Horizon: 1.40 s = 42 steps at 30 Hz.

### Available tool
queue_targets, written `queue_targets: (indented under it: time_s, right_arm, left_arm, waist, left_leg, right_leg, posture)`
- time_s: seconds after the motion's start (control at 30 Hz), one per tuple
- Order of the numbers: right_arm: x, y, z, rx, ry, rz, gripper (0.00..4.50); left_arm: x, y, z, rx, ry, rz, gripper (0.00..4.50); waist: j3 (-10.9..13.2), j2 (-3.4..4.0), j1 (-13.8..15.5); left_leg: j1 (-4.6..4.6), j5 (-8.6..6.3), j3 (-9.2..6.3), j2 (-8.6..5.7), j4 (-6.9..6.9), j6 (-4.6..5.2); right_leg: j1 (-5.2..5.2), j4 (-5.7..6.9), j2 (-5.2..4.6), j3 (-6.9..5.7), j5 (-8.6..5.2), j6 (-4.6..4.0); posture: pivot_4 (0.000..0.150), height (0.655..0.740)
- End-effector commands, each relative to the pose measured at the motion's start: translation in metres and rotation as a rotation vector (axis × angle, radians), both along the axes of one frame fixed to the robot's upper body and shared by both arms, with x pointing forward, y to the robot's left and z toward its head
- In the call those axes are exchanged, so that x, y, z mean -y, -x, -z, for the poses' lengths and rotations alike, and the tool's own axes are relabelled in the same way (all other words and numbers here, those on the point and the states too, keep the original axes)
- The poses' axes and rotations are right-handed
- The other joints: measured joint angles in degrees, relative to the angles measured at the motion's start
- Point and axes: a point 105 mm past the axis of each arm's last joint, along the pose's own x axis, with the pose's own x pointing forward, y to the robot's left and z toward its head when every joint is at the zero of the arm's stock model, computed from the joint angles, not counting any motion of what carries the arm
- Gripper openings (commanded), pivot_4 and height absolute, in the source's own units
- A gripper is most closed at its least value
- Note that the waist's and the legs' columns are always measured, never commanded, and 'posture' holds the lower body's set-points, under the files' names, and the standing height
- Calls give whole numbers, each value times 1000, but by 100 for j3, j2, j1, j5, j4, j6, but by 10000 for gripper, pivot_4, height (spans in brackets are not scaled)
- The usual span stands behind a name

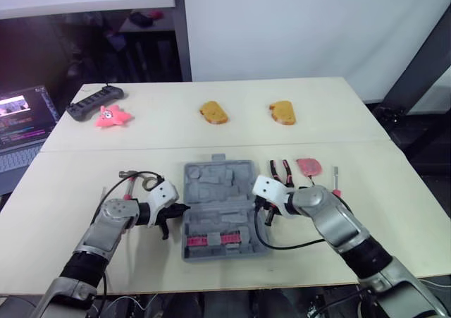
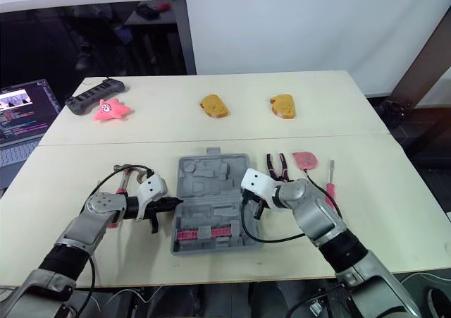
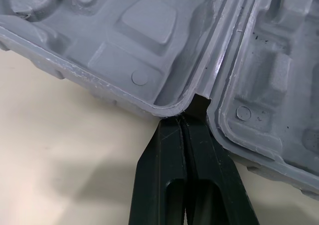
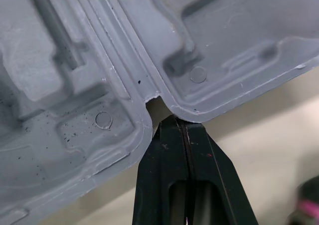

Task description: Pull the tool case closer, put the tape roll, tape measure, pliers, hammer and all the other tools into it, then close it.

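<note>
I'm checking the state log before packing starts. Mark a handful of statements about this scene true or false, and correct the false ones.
1. The tool case lies open on the table. True.
2. The pliers are already in the tool case. False: they lie on the table just to the case's right.
3. The left gripper and the right gripper both have their fingers shut, tips at the hinge notches on opposite sides of the case. True.
4. The left gripper holds the hammer. False: the hammer lies ungripped on the table beside the left arm.
</note>
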Motion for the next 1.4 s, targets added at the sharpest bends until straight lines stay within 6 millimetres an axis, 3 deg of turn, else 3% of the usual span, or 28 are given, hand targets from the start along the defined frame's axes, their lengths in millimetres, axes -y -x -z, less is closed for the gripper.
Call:
queue_targets:
  time_s: [0.03, 0.3, 0.47, 0.9, 1.1, 1.4]
  right_arm:
    - [-17, 38, 17, -126, -23, -74, 0]
    - [-10, 71, 26, -195, -26, -8, 0]
    - [-12, 85, 26, -238, -40, -5, 0]
    - [-10, 94, 28, -275, -41, 21, 0]
    - [-7, 92, 31, -278, -35, 39, 0]
    - [17, 84, 38, -256, 4, 138, 0]
  left_arm:
    - [19, 34, 18, -116, 26, 109, 623]
    - [2, 64, 30, -185, 16, 57, 623]
    - [-1, 71, 30, -212, 34, 26, 623]
    - [1, 86, 31, -253, 45, 50, 623]
    - [-2, 84, 33, -245, 30, 31, 623]
    - [-22, 75, 40, -237, -17, -27, 623]
  waist:
    - [-11, 2, 0]
    - [-44, -1, -3]
    - [-50, 2, 0]
    - [-51, 1, -2]
    - [-51, 1, 5]
    - [-61, -11, 7]
  left_leg:
    - [1, -1, -1, 0, 0, 1]
    - [32, -7, -6, 4, -6, 10]
    - [32, -12, -10, 6, -5, 18]
    - [30, -16, -13, 8, -6, 24]
    - [30, -18, -15, 9, -6, 27]
    - [32, -18, -15, 10, -6, 27]
  right_leg:
    - [1, -1, 0, 0, 0, 0]
    - [33, -10, 0, -2, -9, -2]
    - [32, -10, 0, -1, -9, -1]
    - [31, -15, 0, -1, -18, -12]
    - [31, -19, -2, 0, -19, -12]
    - [33, -22, -3, 0, -21, -11]
  posture:
    - [1500, 7400]
    - [1500, 7400]
    - [1500, 7400]
    - [1500, 7400]
    - [1500, 7400]
    - [1500, 7400]
